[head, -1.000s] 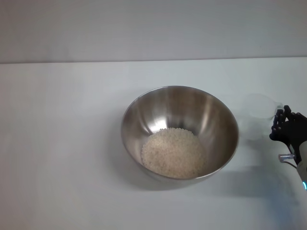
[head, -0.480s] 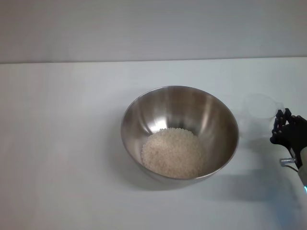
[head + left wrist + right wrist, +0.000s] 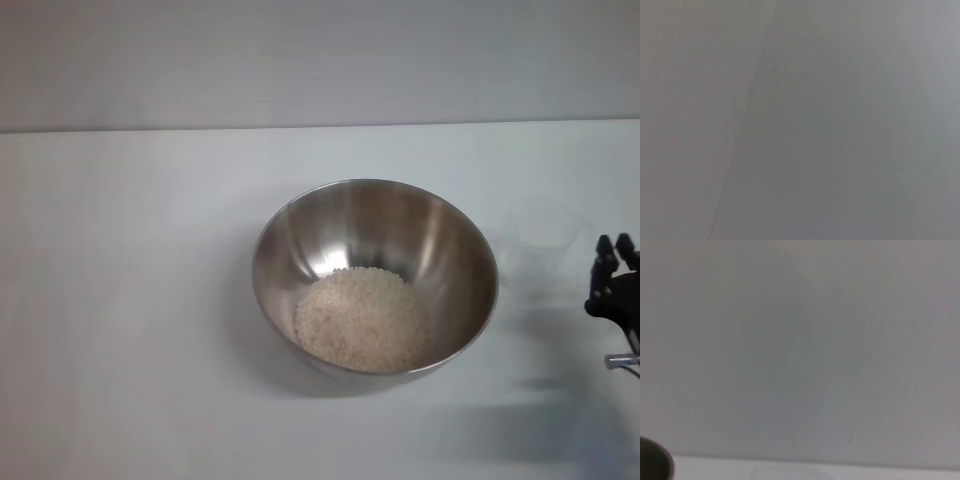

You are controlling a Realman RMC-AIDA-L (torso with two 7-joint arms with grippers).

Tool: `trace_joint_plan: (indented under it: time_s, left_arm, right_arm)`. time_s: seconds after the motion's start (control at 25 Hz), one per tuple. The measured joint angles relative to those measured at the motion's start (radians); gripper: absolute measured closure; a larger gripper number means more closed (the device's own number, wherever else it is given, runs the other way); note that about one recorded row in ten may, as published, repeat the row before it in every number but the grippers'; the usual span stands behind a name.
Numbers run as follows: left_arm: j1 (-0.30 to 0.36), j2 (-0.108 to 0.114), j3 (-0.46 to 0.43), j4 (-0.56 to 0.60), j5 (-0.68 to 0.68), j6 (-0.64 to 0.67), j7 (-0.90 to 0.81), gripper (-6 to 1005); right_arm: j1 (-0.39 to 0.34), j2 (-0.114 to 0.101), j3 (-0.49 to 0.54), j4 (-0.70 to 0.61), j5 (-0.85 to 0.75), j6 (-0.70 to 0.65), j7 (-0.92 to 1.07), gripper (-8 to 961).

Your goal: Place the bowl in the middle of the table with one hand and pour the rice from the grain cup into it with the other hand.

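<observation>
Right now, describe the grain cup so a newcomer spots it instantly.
Find the big steel bowl holding rice mid-table. Just to its right stands the grain cup, between the bowl and the right end effector. It is small, clear and nearly invisible against the white.

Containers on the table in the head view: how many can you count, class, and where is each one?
2. The bowl, holding the rice, sits mid-table. The empty grain cup stands on the robot's right of it, apart from the right claw.
</observation>
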Motion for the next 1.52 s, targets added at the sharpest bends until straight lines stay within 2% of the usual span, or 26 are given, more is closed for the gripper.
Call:
trace_joint_plan:
  time_s: [0.24,0.44,0.48,0.56,0.76,0.96,1.08,1.36,1.52]
  left_arm:
    - [-0.012,0.000,-0.005,0.049,-0.004,-0.010,0.013,346]
    - [-0.030,0.000,-0.010,0.091,-0.006,-0.013,0.014,343]
    - [-0.056,0.000,-0.034,0.141,-0.008,-0.050,0.011,342]
    - [-0.063,0.001,-0.050,0.156,-0.009,-0.077,0.008,341]
    - [-0.082,0.004,-0.076,0.188,-0.007,-0.145,0.039,337]
    - [-0.087,0.000,-0.105,0.204,-0.009,-0.130,0.073,334]
    - [-0.084,-0.002,-0.111,0.205,-0.010,-0.118,0.093,146]
    - [-0.096,-0.003,-0.115,0.214,-0.022,-0.111,0.096,154]
    - [-0.099,-0.003,-0.115,0.214,-0.029,-0.111,0.095,159]
  right_arm:
    - [-0.042,-0.003,-0.080,-0.025,0.000,-0.281,0.072,803]
    - [-0.016,-0.004,-0.088,-0.074,0.000,-0.444,0.163,802]
    - [-0.003,-0.005,-0.088,-0.087,0.000,-0.455,0.179,801]
    - [0.027,-0.005,-0.089,-0.117,0.000,-0.468,0.228,801]
    - [0.085,-0.006,-0.088,-0.194,-0.007,-0.472,0.333,635]
    - [0.096,-0.006,-0.076,-0.200,-0.004,-0.471,0.334,516]
    - [0.102,-0.004,-0.054,-0.210,0.000,-0.467,0.328,445]
    - [0.099,-0.002,-0.023,-0.211,0.001,-0.466,0.325,292]
    - [0.093,-0.002,-0.022,-0.209,0.001,-0.472,0.325,292]
